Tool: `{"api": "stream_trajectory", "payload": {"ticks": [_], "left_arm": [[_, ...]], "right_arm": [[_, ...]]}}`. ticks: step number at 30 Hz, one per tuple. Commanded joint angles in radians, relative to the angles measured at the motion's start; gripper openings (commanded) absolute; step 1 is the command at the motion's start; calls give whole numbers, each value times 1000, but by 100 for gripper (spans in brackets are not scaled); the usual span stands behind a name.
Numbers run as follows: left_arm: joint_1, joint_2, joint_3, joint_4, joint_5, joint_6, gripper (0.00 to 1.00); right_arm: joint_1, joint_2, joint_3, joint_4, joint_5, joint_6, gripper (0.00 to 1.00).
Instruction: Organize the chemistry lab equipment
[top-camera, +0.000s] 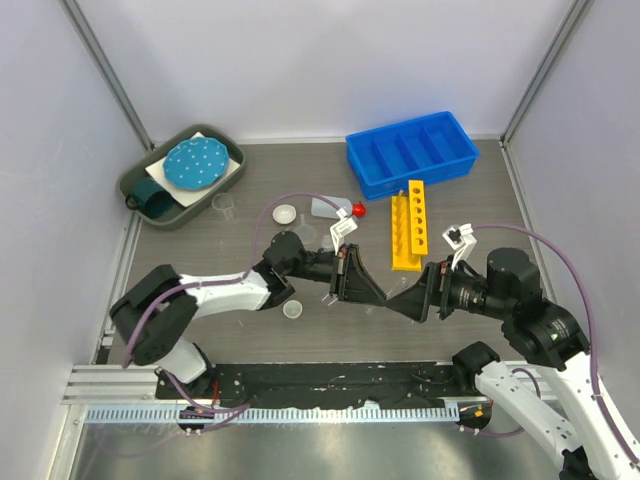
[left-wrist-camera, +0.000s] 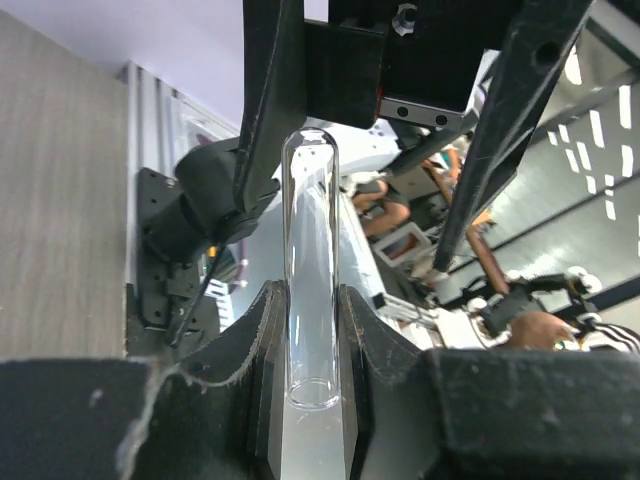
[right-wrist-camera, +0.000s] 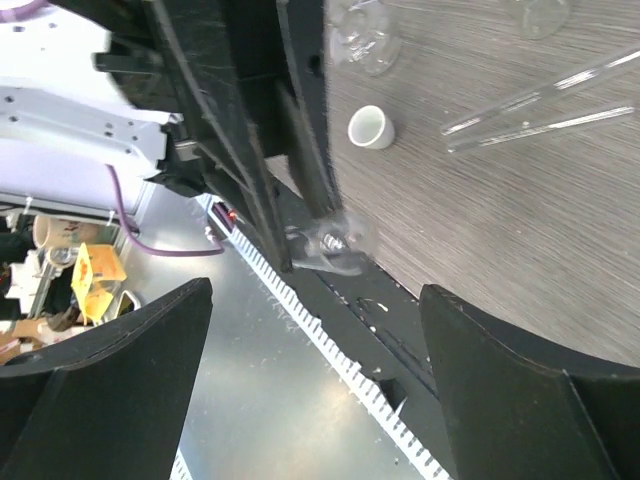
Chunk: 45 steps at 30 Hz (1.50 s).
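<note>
Left claw: our left gripper (top-camera: 372, 292) pinches a clear glass test tube (left-wrist-camera: 310, 260) between its fingers, low down near what looks like the open mouth. The rounded end juts out toward the other arm.
Right claw: our right gripper (top-camera: 407, 300) meets it nose to nose with its fingers (right-wrist-camera: 100, 390) spread wide and holding nothing. In the left wrist view they flank the tube's rounded end without touching it.
Where the tube is: in the air over the near middle of the table (top-camera: 470, 200), just nearer to us than the yellow holed rack (top-camera: 411, 228).
Step in hand: we judge this to be a hand-over of the tube from left to right, probably bound for a hole in the rack.
Next move: our right fingers need to centre on the free end and close gently on the glass before the left lets go. A skewed squeeze could lever the tube or let it slip.
Around: the blue divided bin (top-camera: 412, 152) stands at the back, right of centre. A red-capped bottle (top-camera: 330, 208) and a white dish (top-camera: 285, 213) lie beyond the left arm. A small beaker (top-camera: 224, 204) sits beside the dark green tray (top-camera: 160, 195) holding the teal dotted disc (top-camera: 195, 163).
Also on the table: the right wrist view shows a flask (right-wrist-camera: 365, 40) and two long glass rods or tubes (right-wrist-camera: 540, 100) lying loose.
In the way: we see nothing between the two claws, and the rack is close on the far side.
</note>
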Motion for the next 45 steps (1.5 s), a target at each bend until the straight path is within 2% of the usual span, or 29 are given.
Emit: {"api": "stream_trajectory", "payload": {"ticks": [1,2,15,26,32,45], "left_arm": [[5,138,-4,567,128,-329,0],[5,155,-1,631,134,-372,0],[13,118,-30,632,149,-371,0],[12,84,-47,632,149,-374,0],[13,72,-55,632,153,-372,0],[33,76,-33,632,156,-380,0]], "right_arm": [[3,5,-4,140,-136,-10,90],[3,7,-1,158,-140,-10,89],[3,54,38,158,-144,-44,72],[3,108,4,242,-130,-44,69],[3,114,7,250,-144,-37,52],[4,73,-41,221,-165,-32,51]]}}
